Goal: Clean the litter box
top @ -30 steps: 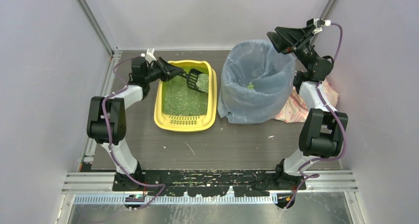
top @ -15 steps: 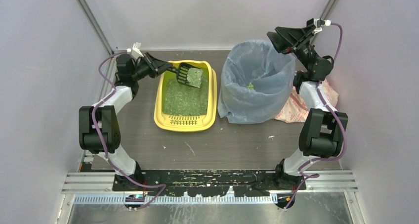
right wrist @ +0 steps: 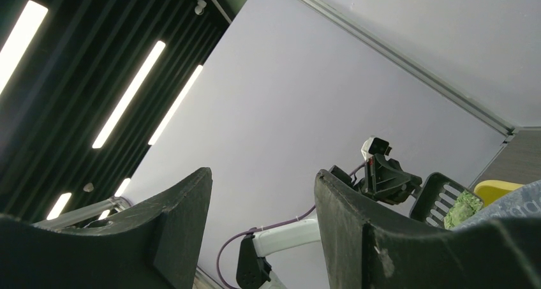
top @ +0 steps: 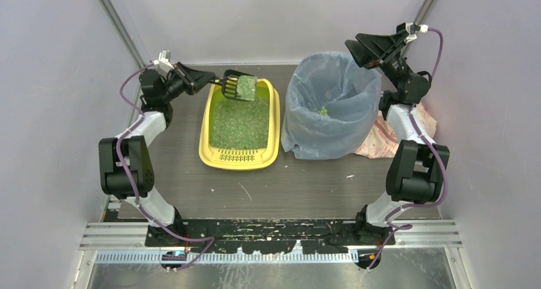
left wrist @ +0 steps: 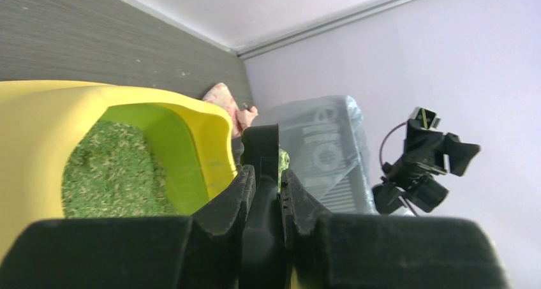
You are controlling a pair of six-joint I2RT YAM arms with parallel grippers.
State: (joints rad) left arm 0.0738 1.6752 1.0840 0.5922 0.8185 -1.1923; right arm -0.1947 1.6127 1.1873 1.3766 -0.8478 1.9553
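Yellow plastic rectangular litter box [top: 240, 163] sits left of centre in the overhead view on the dark wooden table [top: 306, 187], with green granular litter inside and a slotted grate at its lower end. The left gripper [top: 212, 80] is clamped on the handle of a black slotted scoop [top: 239, 88], which carries a green clump above the tray's upper end. The right gripper [right wrist: 261, 184], fingers spread and holding nothing, hangs over the upper rim of the blue-bagged bin [top: 325, 129] at upper right.
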